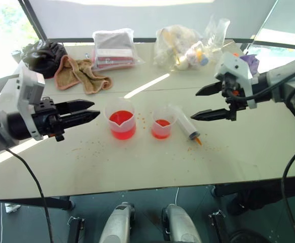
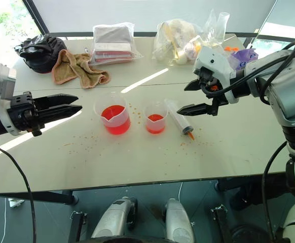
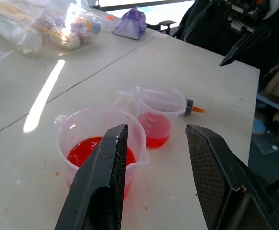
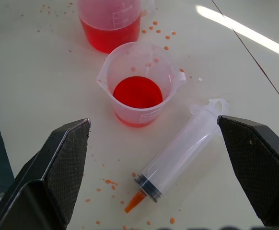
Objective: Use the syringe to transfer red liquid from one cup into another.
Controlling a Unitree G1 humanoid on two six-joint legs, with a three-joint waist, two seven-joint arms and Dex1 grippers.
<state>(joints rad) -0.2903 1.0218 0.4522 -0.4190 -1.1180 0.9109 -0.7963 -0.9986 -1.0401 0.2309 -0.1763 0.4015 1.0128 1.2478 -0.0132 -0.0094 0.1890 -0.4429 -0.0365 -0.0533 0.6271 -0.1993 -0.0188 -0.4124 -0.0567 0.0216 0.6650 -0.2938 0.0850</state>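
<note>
The right gripper (image 1: pixel 208 103) hangs above the counter (image 1: pixel 137 167) with its two black fingers (image 4: pixel 58 167) spread wide and nothing between them; in the right wrist view they frame the syringe (image 4: pixel 182 151) from above without touching it. The left gripper (image 1: pixel 89 111) hovers level at the left side, its fingers (image 3: pixel 101 182) also parted and empty, aimed toward the cups and clear of them.

The syringe lies flat on the counter, just beside the smaller cup (image 1: pixel 161 122) on its right, orange tip toward the near edge and plunger end toward the far side. Its barrel looks clear and empty. The smaller cup stands upright with a shallow layer of red liquid (image 4: pixel 137 92) in its bottom. The larger spouted cup (image 1: pixel 121 119) stands upright just to its left, apart from it, holding a deeper pool of red liquid.

Small orange-red droplets (image 2: pixel 137 112) speckle the counter around both cups and near the syringe tip.

Farther back lie a tan towel (image 1: pixel 81 75), a black bundle (image 1: pixel 43 56), a clear bag of folded cloth (image 1: pixel 114 49) and a clear bag of mixed items (image 1: pixel 183 46).
</note>
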